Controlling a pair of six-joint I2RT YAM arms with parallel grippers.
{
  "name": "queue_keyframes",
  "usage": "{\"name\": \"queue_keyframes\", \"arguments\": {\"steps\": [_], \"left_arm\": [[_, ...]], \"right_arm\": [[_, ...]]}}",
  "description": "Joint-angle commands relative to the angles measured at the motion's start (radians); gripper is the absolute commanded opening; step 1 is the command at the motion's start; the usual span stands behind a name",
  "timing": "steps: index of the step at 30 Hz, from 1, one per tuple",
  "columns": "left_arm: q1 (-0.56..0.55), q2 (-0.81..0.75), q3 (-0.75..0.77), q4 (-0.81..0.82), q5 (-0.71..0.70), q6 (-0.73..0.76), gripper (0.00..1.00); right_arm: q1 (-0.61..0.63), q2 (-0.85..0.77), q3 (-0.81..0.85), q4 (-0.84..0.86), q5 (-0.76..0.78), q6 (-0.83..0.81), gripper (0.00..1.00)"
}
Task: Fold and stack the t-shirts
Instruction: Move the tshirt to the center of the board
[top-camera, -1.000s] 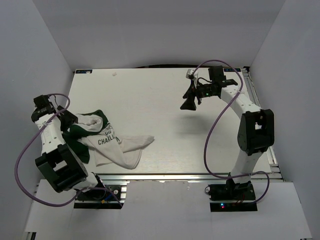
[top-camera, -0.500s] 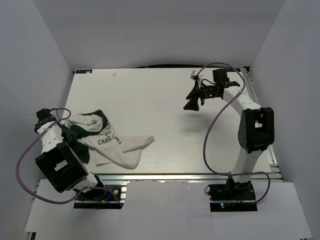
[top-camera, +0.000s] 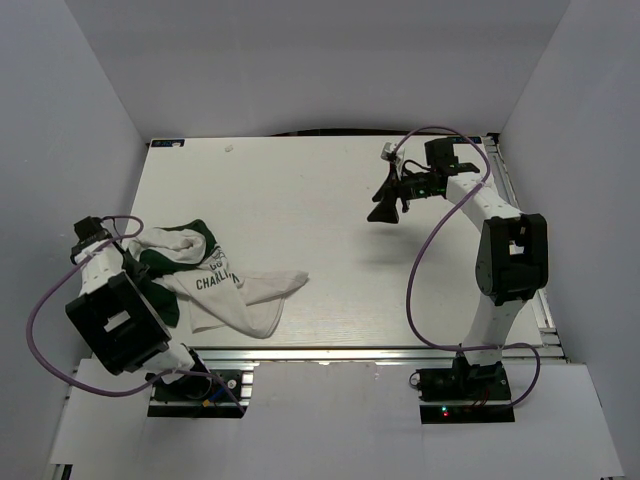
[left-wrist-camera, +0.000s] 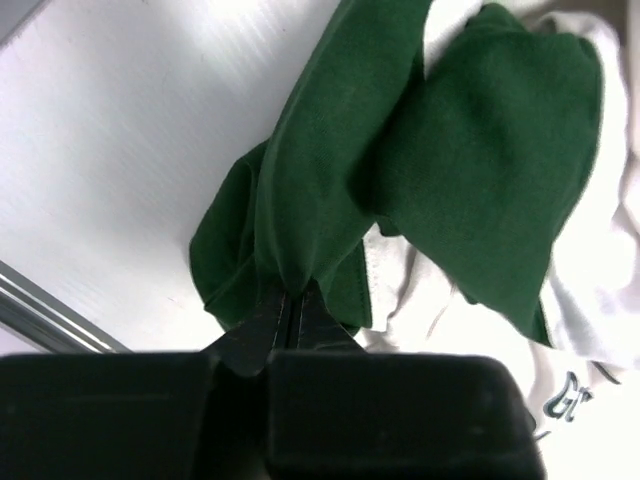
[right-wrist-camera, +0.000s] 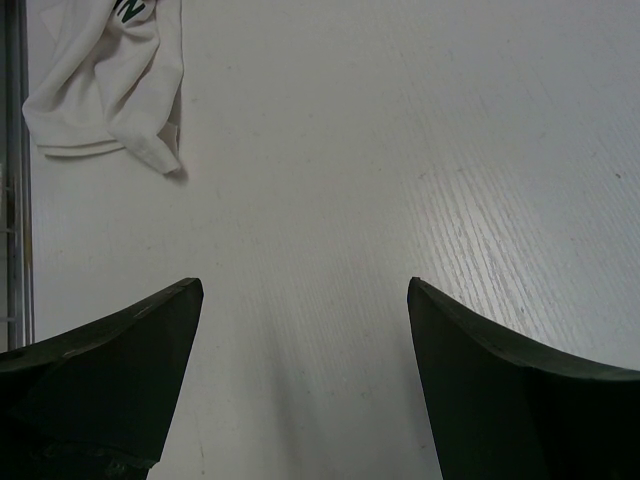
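Note:
One t-shirt (top-camera: 215, 285) lies crumpled on the left part of the table, white with dark green sleeves and dark lettering. My left gripper (left-wrist-camera: 296, 295) is shut on a fold of its green sleeve (left-wrist-camera: 400, 180), with the cloth bunched up between the closed fingers. In the top view this gripper (top-camera: 138, 264) sits at the shirt's left edge, partly hidden by the arm. My right gripper (top-camera: 383, 210) hangs open above the bare table at the far right and holds nothing. The right wrist view shows its fingers (right-wrist-camera: 120, 340) wide apart and a white end of the shirt (right-wrist-camera: 110, 90) far off.
The white table (top-camera: 320, 200) stands inside a grey walled enclosure. A metal rail (top-camera: 370, 350) runs along its near edge. Purple cables loop from both arms. A small white speck (top-camera: 230, 148) lies near the far edge.
My left gripper has lowered onto the shirt's left edge and closed on the green sleeve. The right arm drew back slightly to the right, then stayed still and open.

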Motion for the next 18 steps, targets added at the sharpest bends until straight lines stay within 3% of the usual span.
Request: {"name": "queue_keyframes", "arguments": {"steps": [1, 6, 8, 12, 18], "left_arm": [[0.0, -0.08, 0.042, 0.01, 0.014, -0.016, 0.0], [-0.037, -0.129, 0.272, -0.007, 0.25, -0.121, 0.0], [-0.087, -0.12, 0.35, -0.004, 0.403, -0.147, 0.0], [-0.285, -0.083, 0.611, 0.016, 0.539, -0.187, 0.0], [-0.426, -0.005, 0.878, 0.071, 0.717, -0.242, 0.0]], "right_arm": [[-0.002, -0.031, 0.032, -0.025, -0.011, -0.018, 0.89], [-0.002, -0.037, 0.077, -0.073, -0.019, -0.029, 0.89], [0.0, -0.036, 0.109, -0.096, -0.028, -0.033, 0.9], [0.018, -0.05, 0.14, -0.108, -0.027, -0.026, 0.89], [0.03, -0.096, 0.141, -0.03, -0.034, 0.054, 0.89]]}}
